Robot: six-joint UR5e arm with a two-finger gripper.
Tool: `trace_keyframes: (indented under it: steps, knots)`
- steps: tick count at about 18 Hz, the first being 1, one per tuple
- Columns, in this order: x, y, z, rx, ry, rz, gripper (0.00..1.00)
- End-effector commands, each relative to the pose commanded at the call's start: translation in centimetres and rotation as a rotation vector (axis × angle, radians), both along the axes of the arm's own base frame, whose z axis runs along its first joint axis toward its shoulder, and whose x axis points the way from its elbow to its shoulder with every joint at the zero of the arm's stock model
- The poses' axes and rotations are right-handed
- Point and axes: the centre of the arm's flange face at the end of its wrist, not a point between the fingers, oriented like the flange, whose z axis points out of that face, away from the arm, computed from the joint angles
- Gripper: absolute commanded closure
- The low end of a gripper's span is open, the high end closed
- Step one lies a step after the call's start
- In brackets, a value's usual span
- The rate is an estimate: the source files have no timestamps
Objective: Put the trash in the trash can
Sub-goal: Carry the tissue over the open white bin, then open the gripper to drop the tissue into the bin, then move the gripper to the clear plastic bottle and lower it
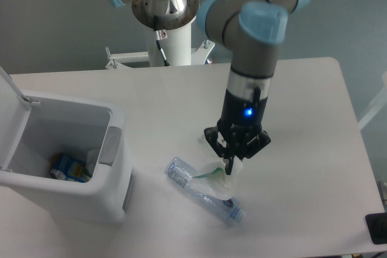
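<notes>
The clear crushed plastic bottle (202, 191) lies flat on the white table, front of centre, with its cap end toward the front right. My gripper (231, 164) points down well above the bottle's middle and is shut on the crumpled white paper scrap with green marks (219, 180). The scrap hangs from the fingers and overlaps the bottle. The white trash can (112, 194) stands at the left with its lid (11, 113) swung open and its grey latch panel (110, 144) facing the bottle.
A blue and green carton (68, 168) and some white litter lie inside the can. The robot's base (164, 13) stands at the table's far edge. A black object (377, 228) sits at the front right corner.
</notes>
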Motion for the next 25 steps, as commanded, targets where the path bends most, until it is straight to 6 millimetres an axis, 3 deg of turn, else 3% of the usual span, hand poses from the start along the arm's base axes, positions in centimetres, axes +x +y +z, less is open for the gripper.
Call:
trace_keyframes:
  steps: [4,7,9,11,12,13,15,17,19,21,25]
  knots:
    - [5.9,1.1,3.8,0.071,-0.004,-0.076,1.0]
    - [11.6,3.1,4.2,0.066,-0.009,-0.148,1.0]
    - [15.1,3.7,3.8,0.059,-0.002,-0.211,0.89]
    - [17.1,4.3,3.4,0.056,-0.005,-0.246,0.73]
    - [17.8,4.5,3.2,0.055,-0.007,-0.26,0.61]
    - [17.8,4.7,2.8,0.05,-0.007,-0.266,0.31]
    - [17.8,4.9,2.2,0.041,-0.007,-0.276,0.0]
    - [17.7,5.0,1.3,0.032,-0.013,-0.279,0.0]
    - [15.5,4.8,0.5,0.023,-0.015,-0.254,0.0]
    - [8.4,3.5,-2.3,-0.006,-0.053,-0.149,0.0]
    - [-2.6,0.4,-7.3,-0.045,-0.114,0.006,0.0]
